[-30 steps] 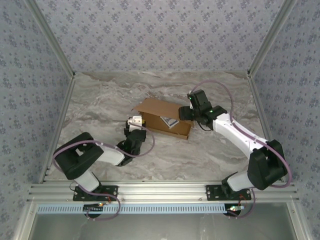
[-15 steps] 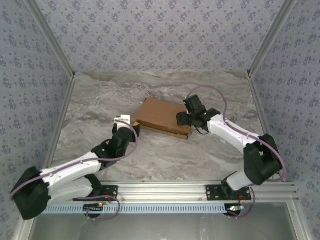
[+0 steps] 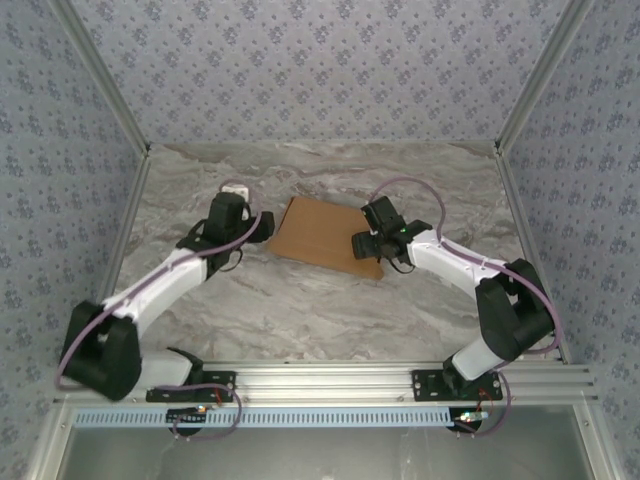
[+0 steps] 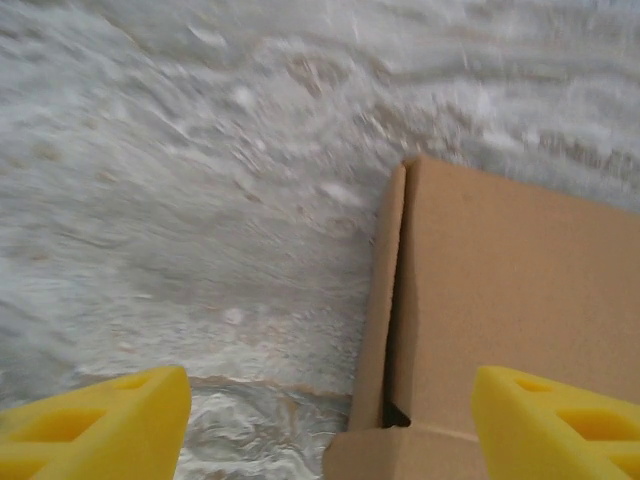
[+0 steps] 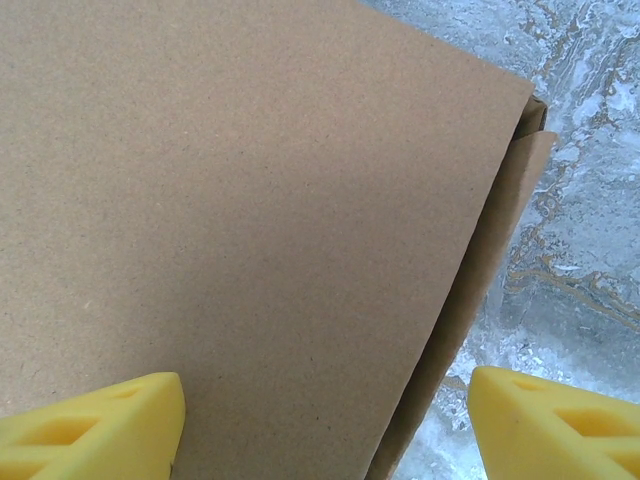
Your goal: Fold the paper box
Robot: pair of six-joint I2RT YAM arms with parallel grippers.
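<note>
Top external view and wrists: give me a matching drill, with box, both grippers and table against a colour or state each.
1 box
2 left gripper
3 right gripper
4 table

a grey marble
b open, at the box's right edge
c brown, lying flat
d open, at the box's left edge

Pairs: 1-c, 2-d, 3-b, 4-a

Robotics lab test cell, marble-patterned counter (image 3: pixel 300 310) walled by blue floral-print panels (image 3: pixel 330 70), aluminium extrusion rail (image 3: pixel 330 378) along the near edge, left arm (image 3: pixel 165 283) and right arm (image 3: pixel 455 262) bolted to it, purple cables (image 3: pixel 405 181)
</note>
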